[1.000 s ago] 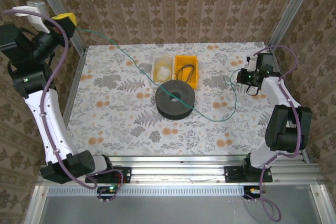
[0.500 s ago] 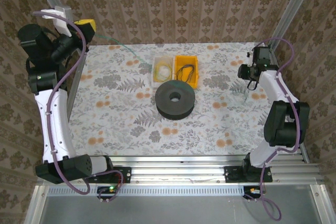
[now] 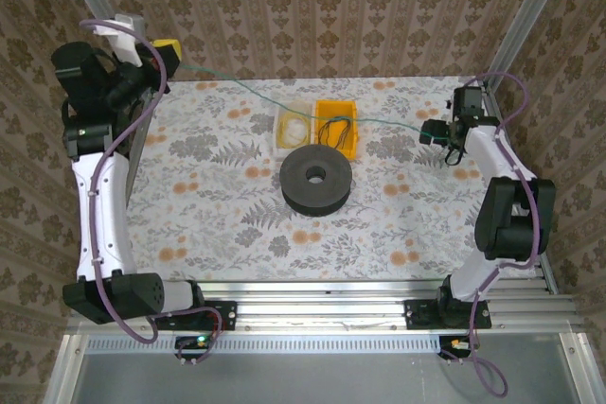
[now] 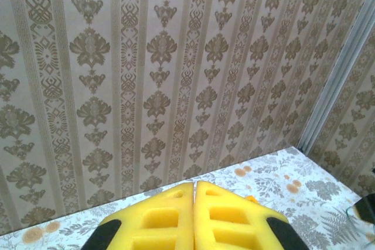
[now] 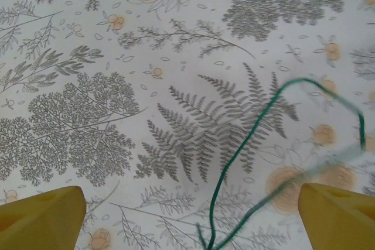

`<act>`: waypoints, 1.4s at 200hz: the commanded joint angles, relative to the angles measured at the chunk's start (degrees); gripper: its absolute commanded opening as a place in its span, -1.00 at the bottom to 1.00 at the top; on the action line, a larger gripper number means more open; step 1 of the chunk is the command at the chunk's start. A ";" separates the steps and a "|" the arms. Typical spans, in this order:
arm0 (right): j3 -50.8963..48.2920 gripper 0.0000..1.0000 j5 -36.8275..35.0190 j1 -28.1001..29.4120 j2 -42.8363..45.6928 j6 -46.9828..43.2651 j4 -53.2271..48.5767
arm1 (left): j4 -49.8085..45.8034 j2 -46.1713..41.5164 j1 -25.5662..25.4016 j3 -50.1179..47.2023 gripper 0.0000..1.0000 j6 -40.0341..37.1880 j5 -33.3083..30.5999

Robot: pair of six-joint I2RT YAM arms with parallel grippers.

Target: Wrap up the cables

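Presently on the desk (image 3: 208,205): one long green cable, two small bins of coiled cables and one spool, with an arm on each side.
Desk surface: pale floral and fern print.
Green cable (image 3: 248,93): a thin wire strung across the far half of the desk, from the left end effector to the right end effector. It passes over both bins.
Green cable, right end (image 5: 246,139): bends in a loose arc over the fern print, between the right fingers (image 5: 41,218), with neither finger closed on it.
Left end effector (image 3: 167,47) (image 4: 194,188): raised high at the far left corner. Its yellow pads are pressed flat together with no gap. The green cable rises off the desk to it in the top view, so it is gripping that wire. The wire itself cannot be made out at the pad seam in the wrist view.
Right end effector (image 3: 433,132) (image 5: 190,218): low over the far right of the desk, jaws spread wide, gripping nothing.
Clear bin (image 3: 281,132): far centre, holding a pale yellow cable coil (image 3: 296,127).
Orange bin (image 3: 349,142): just right of the clear bin, holding dark cable coils (image 3: 335,128).
Black spool (image 3: 315,180): wide and round, lying flat at the centre, just on the near side of the bins.
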State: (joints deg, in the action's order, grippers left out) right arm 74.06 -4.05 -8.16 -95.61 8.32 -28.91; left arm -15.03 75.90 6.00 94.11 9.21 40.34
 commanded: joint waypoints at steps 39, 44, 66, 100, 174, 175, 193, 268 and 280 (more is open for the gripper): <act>-3.42 1.00 -6.15 -4.23 15.44 9.52 -5.04 | -1.22 0.48 -1.12 0.01 -1.00 -3.69 -3.02; -4.20 1.00 -5.53 -5.00 17.33 10.49 -4.82 | -1.38 0.46 -1.10 -0.04 -1.00 -3.85 -3.07; -6.91 1.00 -3.67 -8.53 20.64 13.46 -4.70 | -2.05 0.70 -1.25 0.46 -1.00 -4.63 -3.07; -10.17 1.00 2.35 -10.30 22.77 17.10 -6.12 | -2.22 0.65 -1.89 0.97 -1.00 -5.50 -5.33; -23.56 1.00 8.01 -10.70 33.03 20.19 -7.23 | -4.07 0.61 -2.59 2.40 -1.00 -7.88 -7.20; -23.85 1.00 8.14 -10.72 33.16 20.26 -7.18 | -4.06 0.59 -2.63 2.40 -1.00 -7.84 -7.24; -27.91 1.00 9.39 -10.61 34.71 21.42 -6.60 | -3.63 0.07 -3.10 1.53 -1.00 -7.88 -8.03; -32.70 1.00 7.97 -10.44 23.81 24.15 -0.54 | -6.68 -1.98 -4.26 0.28 -1.00 -12.21 -13.41; -30.40 1.00 5.81 -10.15 19.54 23.54 0.93 | -7.76 -2.20 -4.08 0.90 -1.00 -13.29 -14.33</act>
State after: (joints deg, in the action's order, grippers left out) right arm 40.49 5.80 -18.70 -69.93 31.53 -31.94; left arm -20.80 75.64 1.91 94.13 -0.78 28.49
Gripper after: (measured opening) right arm 0.999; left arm 0.080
